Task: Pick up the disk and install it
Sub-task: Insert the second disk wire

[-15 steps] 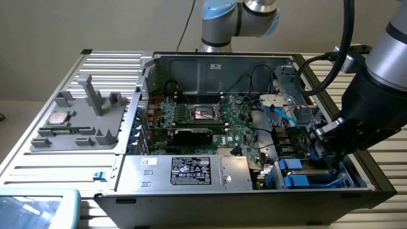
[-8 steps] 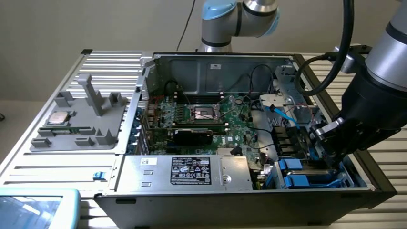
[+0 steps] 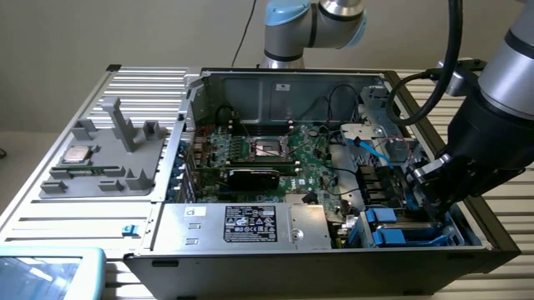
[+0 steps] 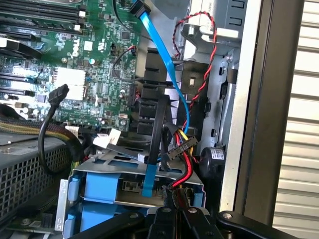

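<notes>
The disk (image 4: pixel 130 168), grey metal between bright blue rails (image 4: pixel 97 199), lies flat in the drive cage in a corner of the open computer case. In the exterior view its blue rails (image 3: pixel 392 226) show low in the case at that view's right. My gripper (image 4: pixel 177 219) hangs directly over the disk's end, shut, with nothing visible between its black fingers (image 4: pixel 162 221). In the exterior view the gripper (image 3: pixel 432 203) reaches down into the case just above the blue rails. A blue flat cable (image 4: pixel 149 174) and a red, yellow and black cable bundle (image 4: pixel 182 149) cross over the disk.
The green motherboard (image 3: pixel 276 156) fills the case's middle, with a large silver box with a black label (image 3: pixel 250 225) at the front. The case's side wall (image 4: pixel 249 124) stands close beside my gripper. A grey fixture tray (image 3: pixel 100 169) with a small silver chip (image 3: pixel 77 154) sits at the exterior view's left.
</notes>
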### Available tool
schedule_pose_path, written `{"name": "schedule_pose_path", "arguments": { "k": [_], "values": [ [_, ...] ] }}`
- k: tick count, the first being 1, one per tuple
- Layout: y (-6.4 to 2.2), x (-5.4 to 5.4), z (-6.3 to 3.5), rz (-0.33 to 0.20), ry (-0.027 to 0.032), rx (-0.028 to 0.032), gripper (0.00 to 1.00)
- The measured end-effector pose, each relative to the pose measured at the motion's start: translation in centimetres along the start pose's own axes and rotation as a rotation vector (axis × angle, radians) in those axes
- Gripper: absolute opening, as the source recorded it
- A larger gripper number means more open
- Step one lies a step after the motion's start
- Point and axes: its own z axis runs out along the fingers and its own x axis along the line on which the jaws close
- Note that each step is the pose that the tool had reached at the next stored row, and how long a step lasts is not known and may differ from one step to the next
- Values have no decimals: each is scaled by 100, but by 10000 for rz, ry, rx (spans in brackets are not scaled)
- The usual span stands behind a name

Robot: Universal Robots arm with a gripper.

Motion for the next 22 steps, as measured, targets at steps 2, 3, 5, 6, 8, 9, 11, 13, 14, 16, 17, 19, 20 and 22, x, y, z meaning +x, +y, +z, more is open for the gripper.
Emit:
{"name": "schedule_pose_path", "arguments": {
  "k": [2, 3, 5, 6, 8, 9, 11, 13, 14, 16, 17, 19, 20, 22],
  "values": [
    [0, 0, 3, 0, -2, -4, 11],
    [0, 0, 5, 1, -2, -8, 11],
    [0, 0, -18, 2, -5, -32, 11],
    [-1, -1, -49, 2, -7, -41, 11],
    [-3, -5, -155, 1, -2, -10, 11],
    [-4, -6, -197, 1, -2, -15, 11],
    [-6, -9, -292, 1, 0, -5, 11],
    [-8, -11, -381, 1, 1, -2, 11],
    [-8, -13, -426, 0, 1, 1, 11],
    [-10, -16, -513, -1, 2, 4, 11],
    [-10, -17, -533, -1, 2, 7, 11],
    [-11, -16, -533, -1, 0, 8, 11],
    [-11, -16, -533, -1, 1, 7, 11],
    [-11, -16, -534, 1, -1, 8, 11]
  ]
}}
